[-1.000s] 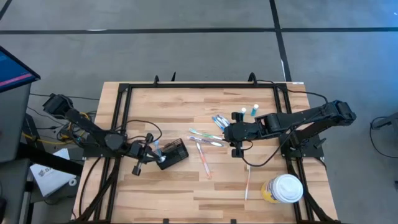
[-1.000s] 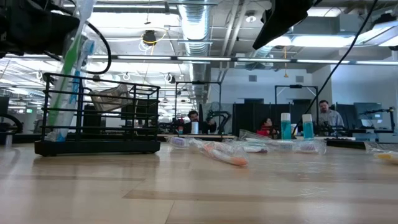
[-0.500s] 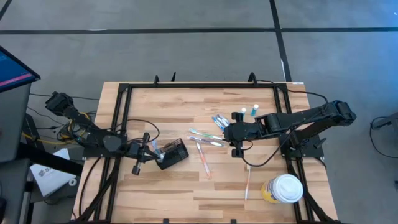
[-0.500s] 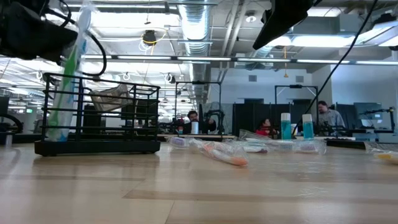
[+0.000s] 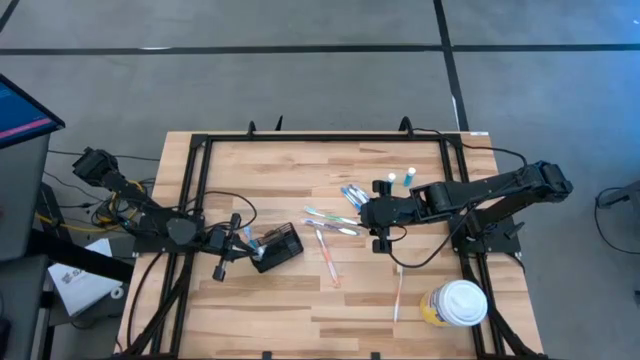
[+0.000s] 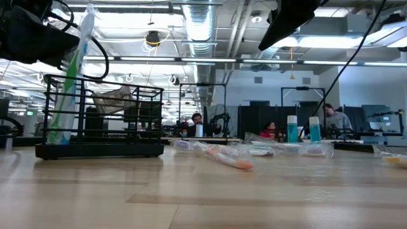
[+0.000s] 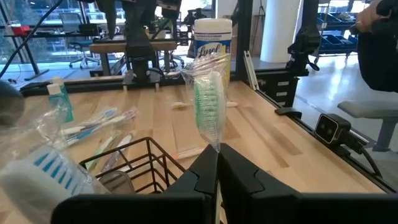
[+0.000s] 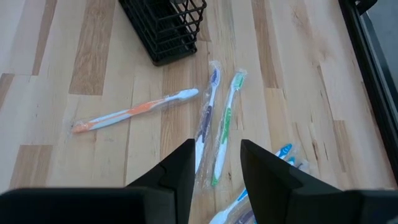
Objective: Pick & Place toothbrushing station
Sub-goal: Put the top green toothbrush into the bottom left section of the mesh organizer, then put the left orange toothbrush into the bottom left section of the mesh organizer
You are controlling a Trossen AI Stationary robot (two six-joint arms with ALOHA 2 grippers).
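The toothbrushing station, a black wire holder (image 5: 280, 247) (image 6: 102, 117), stands on its base on the table's left half. A green toothbrush in a clear wrapper (image 6: 71, 76) stands in the holder's left end, nearly upright. My left gripper (image 5: 242, 241) (image 7: 216, 163) is shut on it, just left of the holder. A second wrapped brush, white and blue (image 7: 40, 174), shows beside it. My right gripper (image 5: 382, 232) (image 8: 216, 168) hovers open over the loose toothbrushes (image 8: 211, 121) at mid-table and touches nothing. My left gripper pinches the wrapped green toothbrush just below its bristle head (image 7: 211, 144), between the two shut fingers. The fingers come in level from the table's left and lie across the brush. The head (image 7: 208, 102) stands above them, and the lower end (image 6: 58, 135) sits inside the holder.
Several wrapped toothbrushes (image 5: 330, 228) lie scattered at mid-table, a purple one (image 8: 130, 112) nearest the holder. Two small teal tubes (image 5: 410, 177) stand far right. A white-lidded wipes canister (image 5: 457, 303) stands near right. A black frame (image 5: 200, 145) rims the table. People sit in the room behind.
My left gripper has tipped a little while staying in place and shut. The green brush's upper end has shifted slightly with it, and its lower end has stayed in the holder. My right gripper has kept still.
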